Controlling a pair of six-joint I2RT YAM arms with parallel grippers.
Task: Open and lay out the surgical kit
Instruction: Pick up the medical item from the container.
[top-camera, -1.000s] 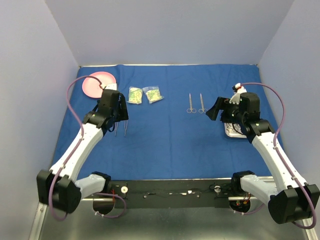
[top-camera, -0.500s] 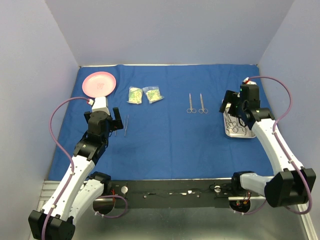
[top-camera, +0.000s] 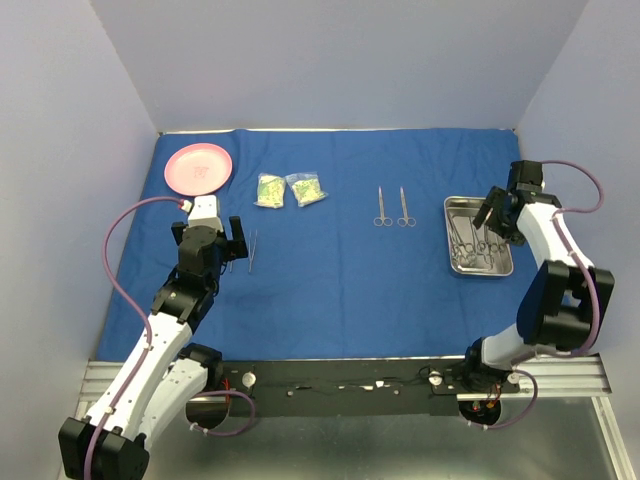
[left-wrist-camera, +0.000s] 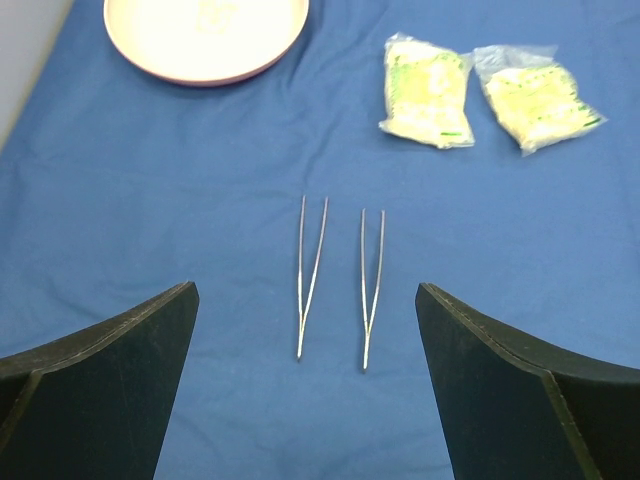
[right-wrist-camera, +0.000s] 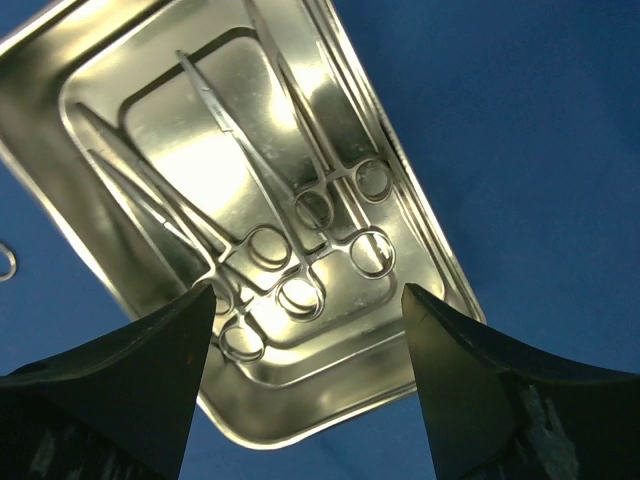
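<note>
Blue cloth wrap (top-camera: 340, 280) lies spread flat over the worktop, everything else of the kit on it. One steel tray (top-camera: 480, 271) at the right side, holding four ring-handled forceps (right-wrist-camera: 268, 247) lying side by side, handles crowded together. Two more forceps (top-camera: 382, 207) out on the cloth, centre-right, parallel, just beside each other and not touching. Two tweezers (left-wrist-camera: 310, 275) at left, side by side, tips toward the far edge. Two yellow-green packets (left-wrist-camera: 428, 92) beyond them, nearly touching. One pink plate (top-camera: 198, 167) at the far left corner, apart from the packets. Left pincer (left-wrist-camera: 305, 330) hovers above the tweezers, jaws spread wide, grasping nothing. Right pincer (right-wrist-camera: 308, 300) hangs over the tray, jaws apart, nothing between them, forceps handles showing in the gap
</note>
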